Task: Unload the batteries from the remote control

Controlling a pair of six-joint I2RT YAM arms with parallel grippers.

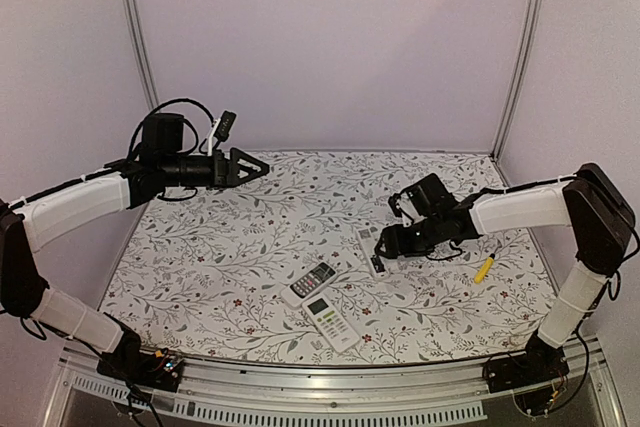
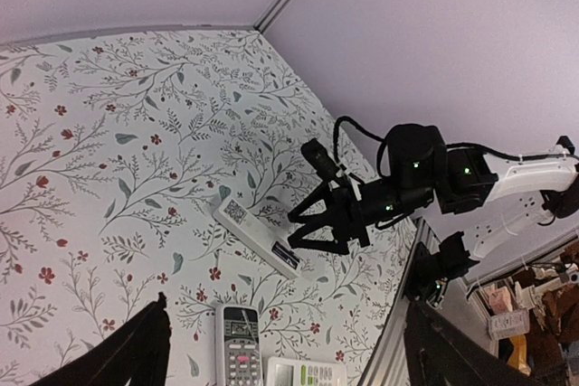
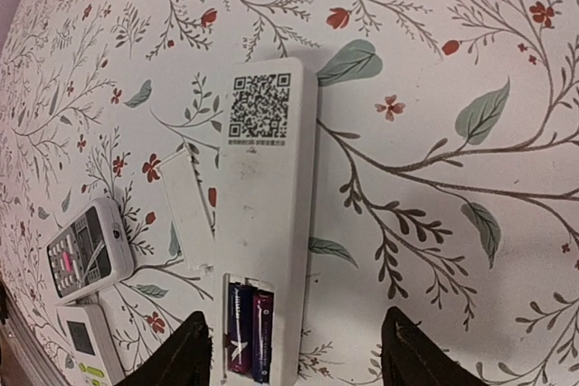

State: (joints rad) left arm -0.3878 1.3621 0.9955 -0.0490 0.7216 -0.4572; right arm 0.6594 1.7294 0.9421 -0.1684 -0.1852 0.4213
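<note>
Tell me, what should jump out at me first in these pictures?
A white remote lies face down on the flowered table, its back cover beside it and two batteries showing in the open bay. The right gripper hangs open just above it. The left gripper is raised over the far left of the table, also open.

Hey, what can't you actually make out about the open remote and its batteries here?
- Batteries: label print blurred in the right wrist view; too small to see in the top view.
- Face-down remote: battery end cut off by the right wrist view's bottom edge; button side hidden underneath.
- White display remote: cut off at the right wrist view's bottom edge.
</note>
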